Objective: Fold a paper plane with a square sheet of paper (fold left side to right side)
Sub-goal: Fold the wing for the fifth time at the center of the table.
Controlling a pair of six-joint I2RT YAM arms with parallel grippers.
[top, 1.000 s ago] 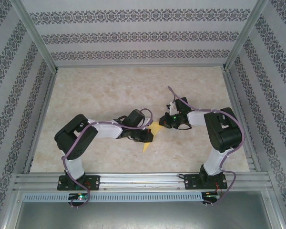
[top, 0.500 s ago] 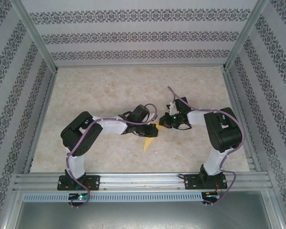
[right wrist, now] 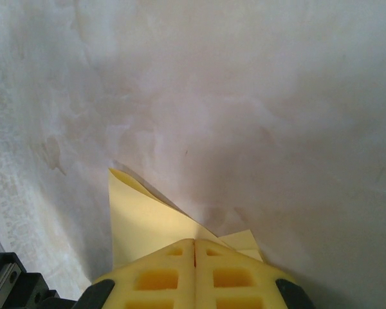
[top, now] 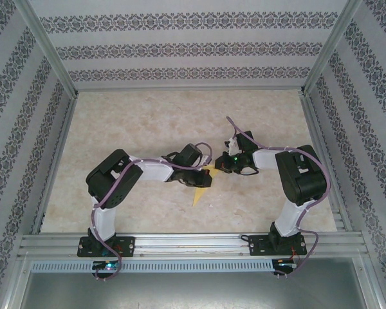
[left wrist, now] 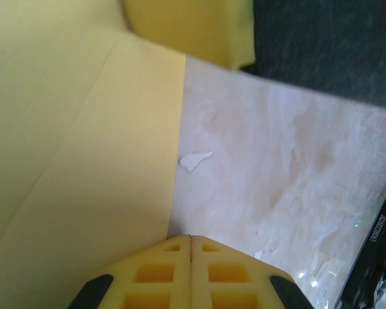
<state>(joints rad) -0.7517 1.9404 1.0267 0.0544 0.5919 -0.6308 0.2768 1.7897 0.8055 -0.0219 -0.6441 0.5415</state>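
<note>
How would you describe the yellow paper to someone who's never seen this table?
On the pale marbled table, look near the middle where the left gripper and right gripper meet. The yellow paper lies partly beneath them, tapering to a point toward the near edge; unlike the blocky yellow fingers, it is thin and creased.

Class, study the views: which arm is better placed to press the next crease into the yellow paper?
Probably the left. The left fingers, shut, face a broad span of the yellow paper with a fold line; the right fingers, shut, reach just a corner.
</note>
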